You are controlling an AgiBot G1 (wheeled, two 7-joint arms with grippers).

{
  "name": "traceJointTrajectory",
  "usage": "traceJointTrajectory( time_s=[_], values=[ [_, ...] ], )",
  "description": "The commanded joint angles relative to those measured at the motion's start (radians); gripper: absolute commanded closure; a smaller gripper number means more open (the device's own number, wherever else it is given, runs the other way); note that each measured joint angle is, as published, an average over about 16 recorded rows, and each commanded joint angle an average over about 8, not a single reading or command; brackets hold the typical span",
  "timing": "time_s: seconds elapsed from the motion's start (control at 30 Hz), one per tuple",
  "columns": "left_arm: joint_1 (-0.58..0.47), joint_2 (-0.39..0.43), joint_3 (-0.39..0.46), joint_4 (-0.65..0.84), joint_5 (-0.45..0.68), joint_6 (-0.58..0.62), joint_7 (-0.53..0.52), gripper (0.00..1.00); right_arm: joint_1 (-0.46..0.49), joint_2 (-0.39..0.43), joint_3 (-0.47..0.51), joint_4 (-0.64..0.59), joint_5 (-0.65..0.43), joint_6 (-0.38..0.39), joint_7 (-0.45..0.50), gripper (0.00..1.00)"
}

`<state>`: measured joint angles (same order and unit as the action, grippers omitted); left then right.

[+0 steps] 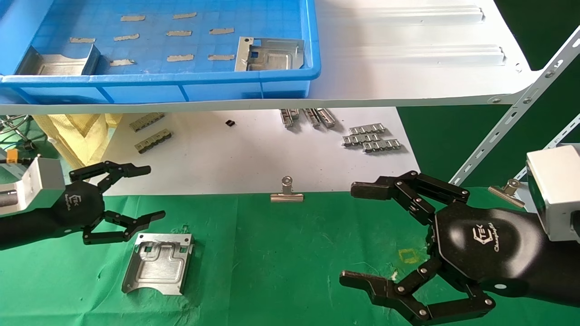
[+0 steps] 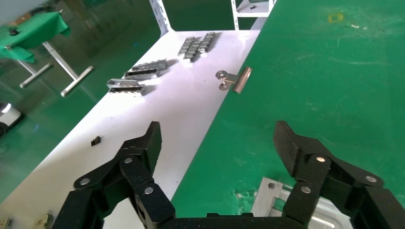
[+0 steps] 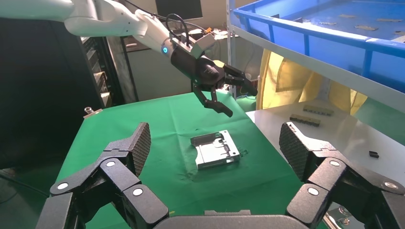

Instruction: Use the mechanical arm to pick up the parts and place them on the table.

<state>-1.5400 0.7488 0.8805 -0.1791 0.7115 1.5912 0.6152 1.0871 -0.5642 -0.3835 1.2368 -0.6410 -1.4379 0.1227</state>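
Observation:
One silver part (image 1: 158, 262) lies flat on the green cloth table (image 1: 290, 253) at the front left; it also shows in the right wrist view (image 3: 215, 150) and partly in the left wrist view (image 2: 279, 205). My left gripper (image 1: 152, 192) is open and empty, hovering just above and left of that part, clear of it (image 2: 217, 138). Two more silver parts sit in the blue tray (image 1: 158, 81): one at its right end (image 1: 269, 54), one at its left end (image 1: 59, 61). My right gripper (image 1: 351, 233) is open and empty over the cloth at the front right (image 3: 215, 138).
The blue tray stands on a white ribbed shelf board (image 1: 408, 59) above the table. Below it, a white sheet (image 1: 253, 154) holds grey ridged strips (image 1: 371, 138). Binder clips (image 1: 287, 192) sit at the cloth's far edge. Slotted shelf struts (image 1: 512, 117) rise at the right.

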Motion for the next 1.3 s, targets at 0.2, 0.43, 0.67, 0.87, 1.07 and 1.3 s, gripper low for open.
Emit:
traceJointTrajectory(
  time_s=[0.2, 0.43, 0.67, 0.87, 1.07, 1.3],
  values=[
    [0.015, -0.006, -0.023, -0.048, 0.009, -0.004, -0.024, 0.0, 0.0, 0.0, 0.0, 0.0, 0.0, 0.0, 0.0, 0.0],
    [0.069, -0.022, -0.092, -0.176, 0.01, -0.015, -0.118, 0.0, 0.0, 0.0, 0.0, 0.0, 0.0, 0.0, 0.0, 0.0],
    [0.125, -0.038, -0.164, -0.306, 0.011, -0.027, -0.215, 0.0, 0.0, 0.0, 0.0, 0.0, 0.0, 0.0, 0.0, 0.0],
    [0.172, -0.052, -0.224, -0.416, 0.012, -0.036, -0.296, 0.0, 0.0, 0.0, 0.0, 0.0, 0.0, 0.0, 0.0, 0.0],
    [0.22, -0.066, -0.285, -0.529, 0.014, -0.046, -0.378, 0.0, 0.0, 0.0, 0.0, 0.0, 0.0, 0.0, 0.0, 0.0],
    [0.275, -0.082, -0.357, -0.659, 0.015, -0.057, -0.474, 0.0, 0.0, 0.0, 0.0, 0.0, 0.0, 0.0, 0.0, 0.0]
  ],
)
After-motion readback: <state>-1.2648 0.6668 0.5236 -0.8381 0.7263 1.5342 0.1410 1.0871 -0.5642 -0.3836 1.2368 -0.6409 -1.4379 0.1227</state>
